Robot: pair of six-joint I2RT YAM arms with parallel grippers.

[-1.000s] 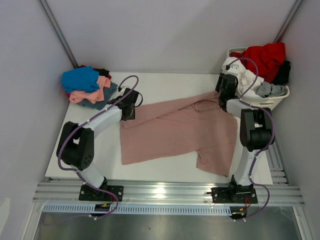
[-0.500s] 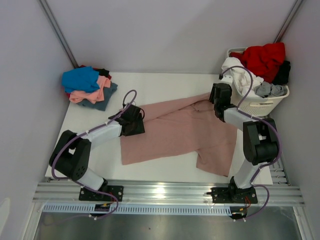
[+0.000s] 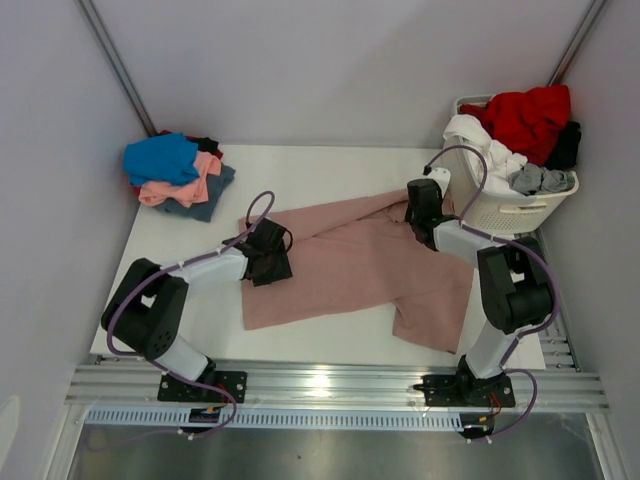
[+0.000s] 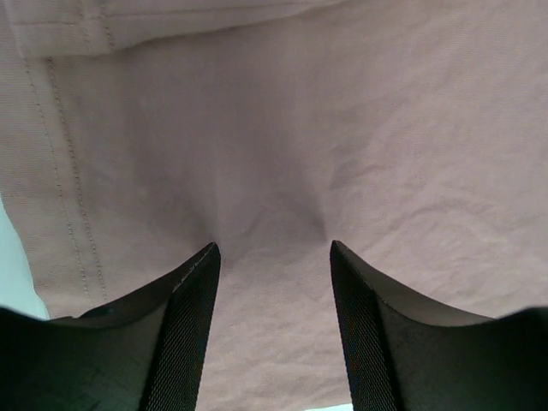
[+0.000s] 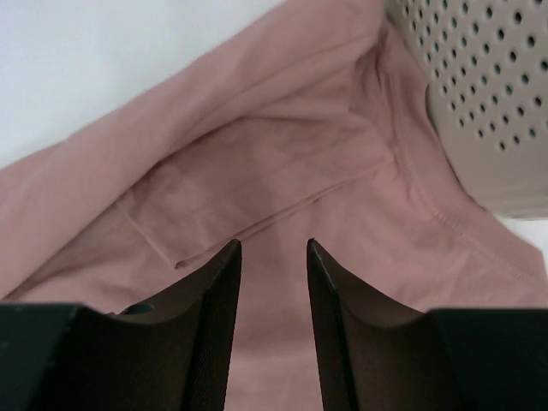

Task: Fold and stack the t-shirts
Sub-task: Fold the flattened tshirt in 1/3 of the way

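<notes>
A dusty-pink t-shirt (image 3: 360, 265) lies spread and partly doubled over on the white table (image 3: 330, 170). My left gripper (image 3: 275, 262) is low over its left edge. In the left wrist view the left gripper (image 4: 274, 248) is open, with both tips on flat pink cloth (image 4: 342, 128) that dimples under them. My right gripper (image 3: 418, 210) is at the shirt's far right corner beside the basket. Seen from the right wrist, the right gripper (image 5: 272, 244) stands open just over a folded hem (image 5: 282, 210). More t-shirts (image 3: 175, 172), blue, salmon and slate, are piled at the back left.
A white perforated laundry basket (image 3: 515, 208) stands at the back right, holding red, white and grey clothes. Its wall (image 5: 488, 94) is close to my right fingers. The pink shirt's lower right part lies near the table's front edge.
My left gripper has slid right and nearer, onto the shirt's left edge, and its jaws have narrowed a little. My right gripper has moved nearer and a little left.
</notes>
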